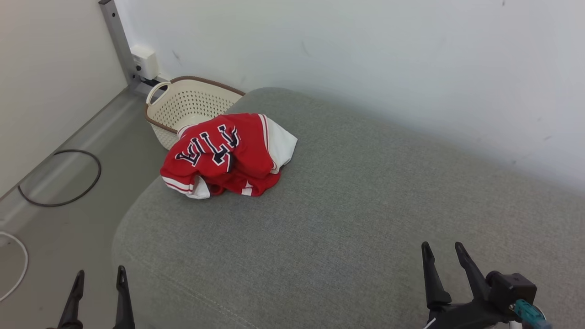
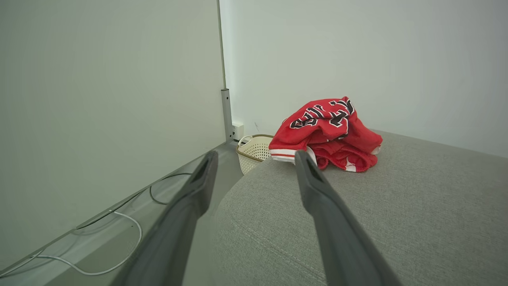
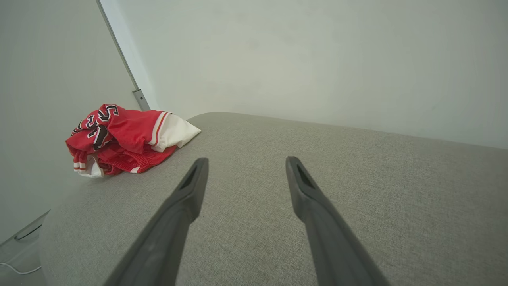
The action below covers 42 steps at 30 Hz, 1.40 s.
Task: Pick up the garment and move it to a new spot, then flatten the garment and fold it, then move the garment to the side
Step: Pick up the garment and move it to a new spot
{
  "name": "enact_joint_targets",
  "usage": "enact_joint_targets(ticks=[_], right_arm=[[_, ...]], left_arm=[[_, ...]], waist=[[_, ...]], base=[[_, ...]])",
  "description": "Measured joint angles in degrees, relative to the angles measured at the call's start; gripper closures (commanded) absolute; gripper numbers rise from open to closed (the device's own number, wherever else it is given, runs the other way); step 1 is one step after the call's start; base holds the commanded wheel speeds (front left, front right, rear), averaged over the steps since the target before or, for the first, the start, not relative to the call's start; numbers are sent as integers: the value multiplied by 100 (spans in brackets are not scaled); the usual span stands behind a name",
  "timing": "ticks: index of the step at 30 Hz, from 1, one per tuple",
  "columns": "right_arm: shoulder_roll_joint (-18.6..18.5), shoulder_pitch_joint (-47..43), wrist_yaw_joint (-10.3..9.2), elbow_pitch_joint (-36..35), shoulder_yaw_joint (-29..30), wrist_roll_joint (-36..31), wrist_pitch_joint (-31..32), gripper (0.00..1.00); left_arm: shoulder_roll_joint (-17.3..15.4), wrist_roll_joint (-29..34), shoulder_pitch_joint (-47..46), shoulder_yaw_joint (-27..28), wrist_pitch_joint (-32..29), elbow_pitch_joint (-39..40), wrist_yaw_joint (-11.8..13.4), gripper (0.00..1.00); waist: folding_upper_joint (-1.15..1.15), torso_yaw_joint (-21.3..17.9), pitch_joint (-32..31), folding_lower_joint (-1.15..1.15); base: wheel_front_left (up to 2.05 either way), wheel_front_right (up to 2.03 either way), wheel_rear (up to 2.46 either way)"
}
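Observation:
The garment (image 1: 228, 155) is a red jersey with white trim and dark lettering, crumpled in a heap at the far left corner of the grey cushion (image 1: 356, 219). It also lies in the left wrist view (image 2: 329, 135) and in the right wrist view (image 3: 127, 139). My left gripper (image 1: 100, 276) stands open at the lower left, off the cushion's near corner and well short of the garment. My right gripper (image 1: 442, 249) is open at the lower right above the cushion, far from the garment. Both grippers (image 2: 256, 157) (image 3: 244, 163) hold nothing.
A cream perforated basket (image 1: 187, 105) stands on the floor just behind the garment, against the wall. A black cable loop (image 1: 59, 178) and a white cable (image 1: 18, 269) lie on the floor at left. A white wall runs close behind the cushion.

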<state>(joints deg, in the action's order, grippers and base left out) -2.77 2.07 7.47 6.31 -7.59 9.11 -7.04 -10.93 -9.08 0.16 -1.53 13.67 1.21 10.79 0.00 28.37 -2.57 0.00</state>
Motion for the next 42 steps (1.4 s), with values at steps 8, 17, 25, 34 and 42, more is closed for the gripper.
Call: enact_joint_targets(ticks=[8, 17, 25, 34, 42], right_arm=[[-2, 108, -1, 87, -76, -1, -7, 0], [-3, 129, -1, 46, -67, -21, -11, 0], [2, 441, 0, -40, -316, -59, -5, 0], [0, 836, 0, -54, -524, -92, -140, 0], [-1, 1134, 0, 78, -576, -56, -319, 0]], left_arm=[[21, -49, 58, 12, 29, 75, 86, 0], [26, -327, -286, 22, 59, -4, -115, 0], [-255, -605, -1147, 289, 85, -188, -326, 0], [-677, -1022, -2131, 564, -174, -782, -634, 0], [-1112, -1191, -2924, 744, -408, -1456, -778, 0]], waist=[[0, 90, 96, 1], [0, 52, 136, 1], [0, -322, 311, 0], [0, -1080, 728, 1], [1, -1760, 1164, 1]], base=[[0, 0, 0], [0, 0, 0], [0, 0, 0], [0, 0, 0], [0, 0, 0]])
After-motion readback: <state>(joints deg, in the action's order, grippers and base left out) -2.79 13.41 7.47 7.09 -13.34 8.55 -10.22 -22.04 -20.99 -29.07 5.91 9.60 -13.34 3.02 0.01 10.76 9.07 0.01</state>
